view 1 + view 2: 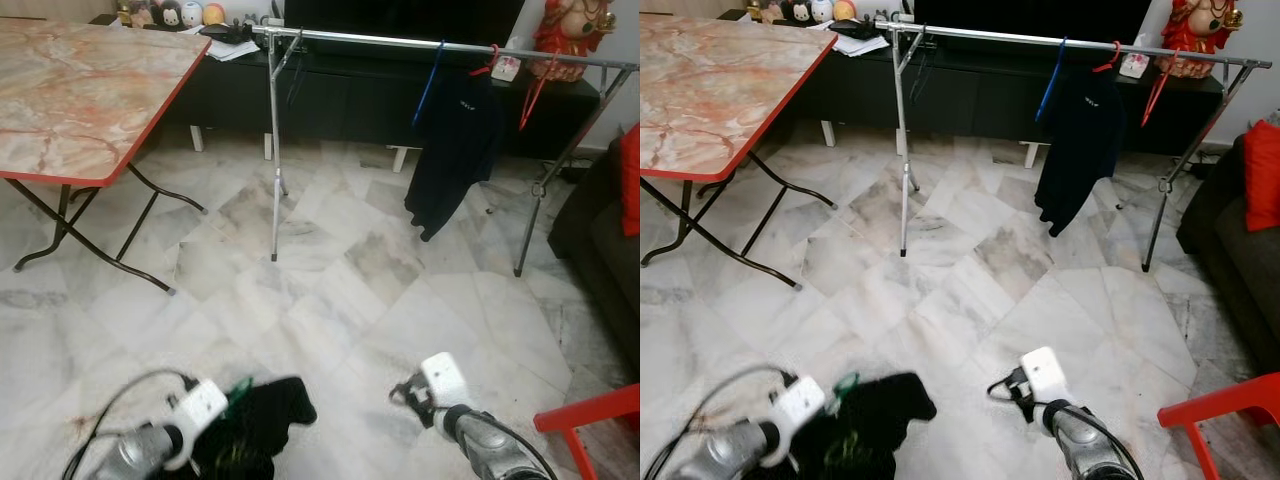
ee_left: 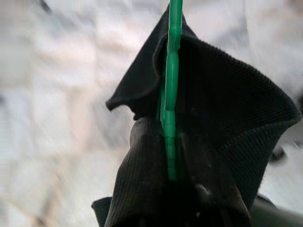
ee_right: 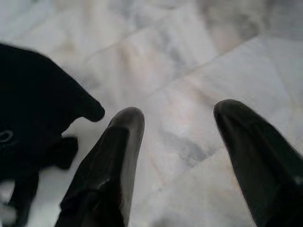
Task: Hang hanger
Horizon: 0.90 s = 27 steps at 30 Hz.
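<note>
At the far left stands a folding table, its marble-patterned tabletop (image 1: 70, 90) edged in red. Low in the head views the left gripper (image 2: 165, 189) holds a green hanger (image 2: 169, 94) draped in a black garment (image 1: 262, 420); in the left wrist view the hanger's stem runs straight down between the two fingers (image 2: 137, 179), which appear clamped on it through the cloth, though blur makes the contact hard to judge. Farther back, a metal clothes rail (image 1: 400, 41) spans the room, carrying a blue hanger (image 1: 428, 85) and a dark shirt on a red hanger (image 1: 458, 140). The right gripper (image 3: 177, 142) hovers over the marble floor (image 1: 330, 290), fingers apart and empty, just beside the garment. A red chair (image 1: 590, 415) shows at the right.
</note>
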### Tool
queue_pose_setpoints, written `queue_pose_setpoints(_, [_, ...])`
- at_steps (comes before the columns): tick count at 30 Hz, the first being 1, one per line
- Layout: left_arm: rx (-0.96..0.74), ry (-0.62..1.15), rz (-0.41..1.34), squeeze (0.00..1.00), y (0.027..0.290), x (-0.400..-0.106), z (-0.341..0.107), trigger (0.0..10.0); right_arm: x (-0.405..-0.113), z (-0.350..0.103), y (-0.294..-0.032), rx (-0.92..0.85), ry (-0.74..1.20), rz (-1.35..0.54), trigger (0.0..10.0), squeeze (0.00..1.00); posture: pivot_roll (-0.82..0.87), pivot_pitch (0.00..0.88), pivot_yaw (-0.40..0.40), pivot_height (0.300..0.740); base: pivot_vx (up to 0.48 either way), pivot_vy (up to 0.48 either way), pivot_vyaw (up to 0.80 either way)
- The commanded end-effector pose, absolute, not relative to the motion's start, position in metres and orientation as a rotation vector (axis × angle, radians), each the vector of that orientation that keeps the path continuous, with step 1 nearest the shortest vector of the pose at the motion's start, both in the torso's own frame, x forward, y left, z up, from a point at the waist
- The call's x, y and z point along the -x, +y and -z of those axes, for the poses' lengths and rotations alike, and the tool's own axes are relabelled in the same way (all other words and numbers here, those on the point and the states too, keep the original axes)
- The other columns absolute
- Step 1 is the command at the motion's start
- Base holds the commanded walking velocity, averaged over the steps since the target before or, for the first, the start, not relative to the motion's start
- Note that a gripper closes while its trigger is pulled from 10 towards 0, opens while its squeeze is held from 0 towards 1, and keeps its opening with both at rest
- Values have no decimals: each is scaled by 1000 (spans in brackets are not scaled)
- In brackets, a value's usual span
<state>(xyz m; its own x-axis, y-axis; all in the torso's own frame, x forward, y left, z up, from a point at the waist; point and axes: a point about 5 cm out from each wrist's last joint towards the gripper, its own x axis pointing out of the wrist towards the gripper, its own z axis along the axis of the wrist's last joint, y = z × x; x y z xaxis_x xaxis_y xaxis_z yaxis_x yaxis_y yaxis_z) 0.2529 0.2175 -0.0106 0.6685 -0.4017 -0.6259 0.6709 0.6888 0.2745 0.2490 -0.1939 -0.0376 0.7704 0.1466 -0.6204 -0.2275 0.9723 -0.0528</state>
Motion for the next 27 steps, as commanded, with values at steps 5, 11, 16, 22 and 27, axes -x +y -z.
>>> queue_pose_setpoints(5, [-464, 303, 767, 0, 206, -289, -49, 10000, -261, 27, -173, 42, 549, -257, 10000, 0, 28, 37, -104, 740, 0, 0, 0])
queue_pose_setpoints(11, [-474, 253, 983, 0, 197, -289, -84, 10000, -269, 17, -169, 37, 475, -294, 10000, 0, 28, 31, -99, 740, 0, 0, 0])
queue_pose_setpoints(16, [-511, 249, 1231, 0, 185, -280, -120, 10000, -286, -8, -170, 70, 329, -418, 10000, 0, 24, 9, -91, 740, 0, 0, 0])
queue_pose_setpoints(22, [-419, 135, 1190, 0, 171, -296, -143, 10000, -286, -15, -177, 135, 261, -395, 10000, 0, 13, 0, -85, 740, 0, 0, 0])
queue_pose_setpoints(27, [-308, 76, 1176, 0, 163, -302, -160, 10000, -281, -12, -181, 95, 226, -281, 10000, 0, 12, 0, -80, 740, 0, 0, 0])
